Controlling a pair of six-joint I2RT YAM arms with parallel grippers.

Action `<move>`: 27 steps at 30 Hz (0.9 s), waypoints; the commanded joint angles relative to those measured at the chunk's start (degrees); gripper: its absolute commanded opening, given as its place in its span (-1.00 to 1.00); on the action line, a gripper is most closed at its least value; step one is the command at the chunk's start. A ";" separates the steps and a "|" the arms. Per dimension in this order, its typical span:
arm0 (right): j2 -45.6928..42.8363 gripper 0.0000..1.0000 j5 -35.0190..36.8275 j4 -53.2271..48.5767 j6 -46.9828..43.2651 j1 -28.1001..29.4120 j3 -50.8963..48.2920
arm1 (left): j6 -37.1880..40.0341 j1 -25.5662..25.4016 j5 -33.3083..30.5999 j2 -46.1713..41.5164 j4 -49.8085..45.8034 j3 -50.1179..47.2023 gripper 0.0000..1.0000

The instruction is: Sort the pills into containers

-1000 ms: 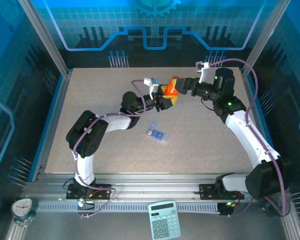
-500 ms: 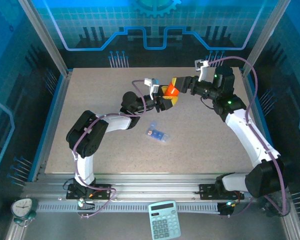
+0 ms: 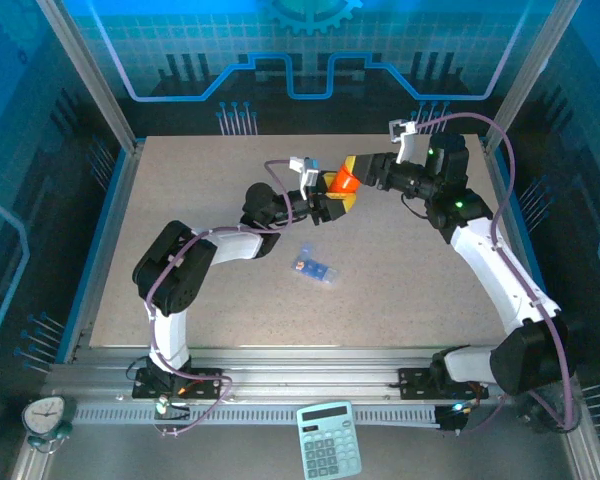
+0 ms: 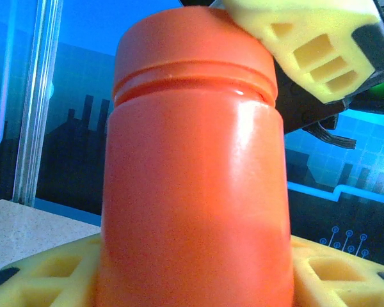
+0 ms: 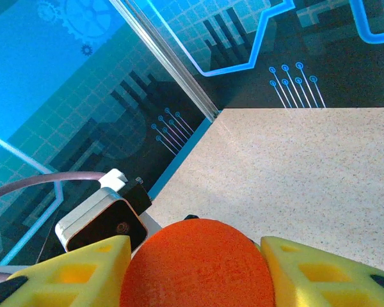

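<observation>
An orange pill bottle (image 3: pixel 340 183) is held in the air over the far middle of the table, between both arms. My left gripper (image 3: pixel 332 198) is shut on its body (image 4: pixel 192 192), with yellow fingers (image 4: pixel 45 275) at both sides of its base. My right gripper (image 3: pixel 354 168) is shut on the bottle's round orange cap (image 5: pixel 198 265), one yellow finger (image 5: pixel 320 272) at each side. The small blue-tinted pill box (image 3: pixel 315 267) lies flat on the table in front of the bottle, apart from both grippers. No loose pills are visible.
The speckled beige table (image 3: pixel 200 220) is walled by blue panels and aluminium posts (image 3: pixel 90 75). The left wrist camera housing (image 5: pixel 105 217) sits just behind the cap. A calculator (image 3: pixel 328 438) and a small clock (image 3: pixel 42 415) lie off the table at the front.
The right gripper has closed at the cap compared with one second ago. The bottle and left gripper stay in place.
</observation>
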 commanded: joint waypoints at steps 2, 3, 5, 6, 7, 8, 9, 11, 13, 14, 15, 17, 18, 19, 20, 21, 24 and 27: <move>-0.61 -0.08 2.99 -2.41 -0.84 2.22 0.08 | 0.35 -0.54 0.15 -0.42 1.62 2.87 -0.76; -0.87 -0.09 4.55 -3.03 -1.01 2.82 -0.15 | 1.03 -0.72 -0.35 -0.64 1.17 2.79 -0.77; -1.42 -0.10 8.58 -3.83 -0.84 4.19 -0.91 | 2.73 -1.14 -1.64 -1.14 0.11 2.63 -0.78; -1.73 -0.10 10.45 -3.83 -0.56 4.91 -1.49 | 3.71 -1.40 -2.50 -1.54 -0.51 2.44 -0.79; -2.11 -0.10 13.02 -3.83 -0.07 5.75 -2.22 | 5.24 -1.81 -3.54 -2.05 -1.11 2.18 -0.79; -2.54 -0.10 15.79 -3.88 0.46 6.65 -2.93 | 6.88 -2.34 -4.65 -2.56 -1.93 1.92 -0.79; -2.89 -0.10 18.17 -3.88 0.89 7.51 -3.57 | 8.48 -2.72 -5.67 -3.02 -2.72 1.68 -0.78; -3.49 -0.10 22.95 -3.90 2.24 9.17 -4.73 | 12.42 -3.96 -7.69 -4.00 -4.75 1.29 -0.78; -3.76 -0.10 26.60 -4.00 3.11 10.73 -5.37 | 16.29 -5.14 -9.31 -4.92 -7.14 1.01 -0.78; -3.72 -0.10 28.44 -4.22 3.53 11.68 -5.60 | 18.16 -5.63 -9.98 -5.25 -8.03 0.86 -0.78; -3.73 -0.10 29.34 -4.23 3.82 12.13 -5.78 | 19.21 -6.00 -10.50 -5.37 -8.43 0.77 -0.78; -3.85 -0.09 30.98 -3.98 4.87 12.81 -6.35 | 20.19 -6.45 -11.03 -5.51 -8.53 0.67 -0.78; -3.94 -0.09 31.23 -3.88 5.20 12.83 -6.51 | 20.42 -6.61 -11.25 -5.52 -8.55 0.63 -0.77; -3.90 -0.09 31.42 -3.88 5.44 12.89 -6.62 | 20.59 -6.66 -11.54 -5.52 -8.47 0.59 -0.77; -3.90 -0.08 31.49 -3.95 5.54 12.86 -6.58 | 20.62 -6.72 -11.73 -5.50 -8.46 0.51 -0.77; -3.90 -0.08 31.53 -4.10 5.54 12.92 -6.49 | 20.65 -6.67 -11.72 -5.41 -8.45 0.50 -0.77; -3.91 -0.06 31.68 -4.96 5.01 12.88 -5.89 | 20.40 -6.66 -11.84 -5.16 -8.13 0.59 -0.77; -3.73 -0.03 31.56 -6.02 3.91 12.83 -4.93 | 19.98 -6.69 -11.74 -4.81 -7.89 0.65 -0.77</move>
